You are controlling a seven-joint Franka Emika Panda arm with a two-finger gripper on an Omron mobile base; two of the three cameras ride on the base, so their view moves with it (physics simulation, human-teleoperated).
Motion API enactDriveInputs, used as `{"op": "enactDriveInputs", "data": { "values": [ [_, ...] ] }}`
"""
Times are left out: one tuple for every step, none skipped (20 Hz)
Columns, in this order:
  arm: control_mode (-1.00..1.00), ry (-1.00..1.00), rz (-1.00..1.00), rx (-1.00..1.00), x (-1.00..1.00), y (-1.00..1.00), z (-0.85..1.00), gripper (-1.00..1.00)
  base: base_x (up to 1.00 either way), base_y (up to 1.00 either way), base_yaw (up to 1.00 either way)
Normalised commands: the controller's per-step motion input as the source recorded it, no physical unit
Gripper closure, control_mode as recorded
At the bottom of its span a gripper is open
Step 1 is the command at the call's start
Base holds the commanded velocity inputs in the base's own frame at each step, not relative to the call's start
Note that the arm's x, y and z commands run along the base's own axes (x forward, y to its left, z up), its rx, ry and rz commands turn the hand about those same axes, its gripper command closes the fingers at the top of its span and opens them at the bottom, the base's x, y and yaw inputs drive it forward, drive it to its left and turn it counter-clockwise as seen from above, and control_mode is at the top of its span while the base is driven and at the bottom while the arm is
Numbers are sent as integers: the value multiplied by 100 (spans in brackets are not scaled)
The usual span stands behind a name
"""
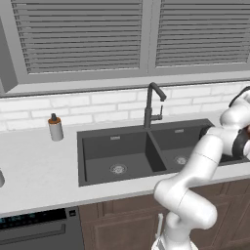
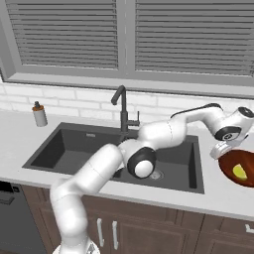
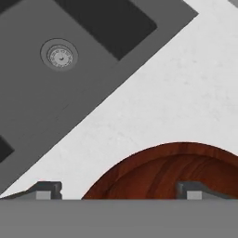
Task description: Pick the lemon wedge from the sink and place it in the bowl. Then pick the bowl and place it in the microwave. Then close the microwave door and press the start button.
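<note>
The reddish-brown bowl [image 2: 229,159] sits on the white counter to the right of the dark grey sink [image 2: 74,146], at the picture's right edge. The yellow lemon wedge [image 2: 239,171] lies inside it, free of the fingers. My gripper [image 2: 222,150] hangs just above the bowl's left rim. In the hand view its fingertips [image 3: 46,190] stand wide apart, open, over the near side of the bowl [image 3: 172,172], with the bowl's rim showing between them. Part of the sink [image 3: 28,102] and a drain fill that view's upper left. The microwave is out of view.
A dark gooseneck faucet [image 1: 152,100] rises behind the sink's divider [image 1: 155,151]. A small soap bottle [image 1: 55,128] stands on the counter at the left. A dark appliance front [image 1: 34,229] sits below the counter's left end. My arm reaches across the right basin.
</note>
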Motion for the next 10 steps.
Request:
{"op": "enactDriveInputs", "data": {
  "values": [
    [-100,-9,-17,-28,-14,100,-53,-100,0,0,0],
    [-100,-7,-18,-29,-6,100,-47,-100,0,0,0],
    [-100,-5,-25,-31,0,100,0,-100,0,0,0],
    [-100,2,-36,-32,0,100,9,-100,0,0,0],
    [-100,23,-39,-29,0,100,16,-100,0,0,0],
    [-100,29,-40,-30,0,100,18,-100,0,0,0],
    [-100,29,-41,-32,0,100,14,-100,0,0,0],
    [-100,25,-43,-35,0,94,5,-100,0,0,0],
    [-100,19,-46,-38,0,87,0,-100,0,0,0],
    [-100,11,-48,-38,0,68,-2,-100,0,0,0]
  ]
}}
